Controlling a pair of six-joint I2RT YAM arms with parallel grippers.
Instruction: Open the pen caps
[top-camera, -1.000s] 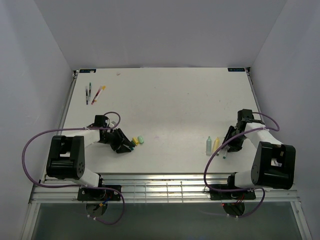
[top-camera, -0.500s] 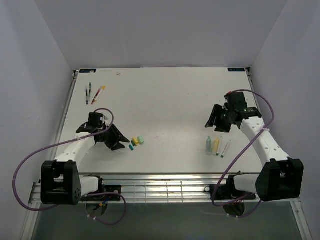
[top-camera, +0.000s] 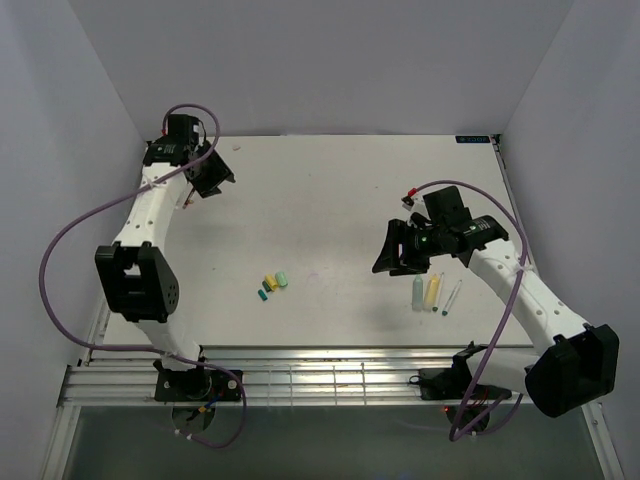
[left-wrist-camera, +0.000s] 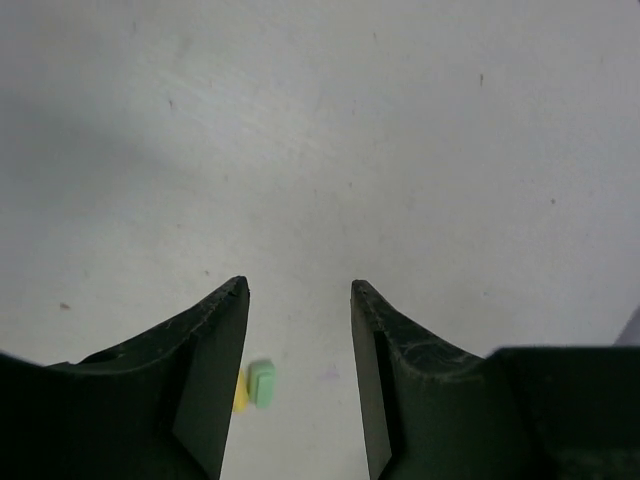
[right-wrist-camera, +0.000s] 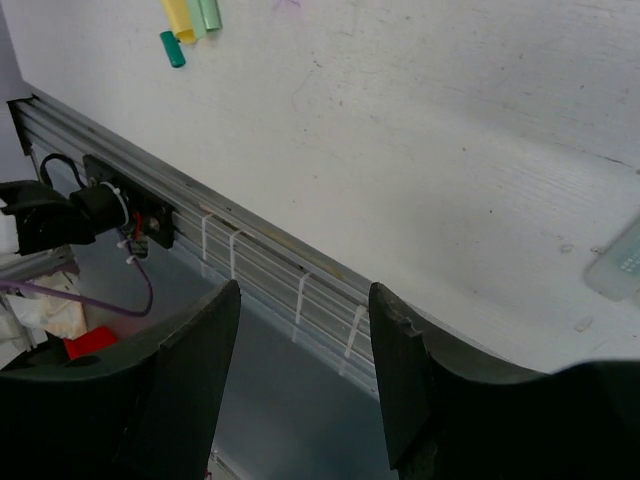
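Several pen caps lie in a cluster at the front centre-left: a yellow cap (top-camera: 269, 283), a light-green cap (top-camera: 282, 278) and teal caps (top-camera: 265, 294). The pale-green marker (top-camera: 417, 291), the yellow marker (top-camera: 432, 290) and two thin pens (top-camera: 452, 296) lie at the front right. My left gripper (top-camera: 208, 178) is open and empty at the far back left, over the spot of the thin pens, which it mostly hides. Its wrist view shows the green cap (left-wrist-camera: 262, 383) far off between the jaws. My right gripper (top-camera: 393, 257) is open and empty, raised left of the markers. Its wrist view shows the caps (right-wrist-camera: 176, 17).
The table's front edge with metal rails (right-wrist-camera: 300, 275) lies under my right gripper's view. The pale-green marker's end shows at the right edge of that view (right-wrist-camera: 620, 262). Purple cables loop beside both arms. White walls stand close on both sides.
My left arm has swung from beside the caps at the front to the far back left corner. My right gripper has moved left and up, away from above the markers. Both stay open.
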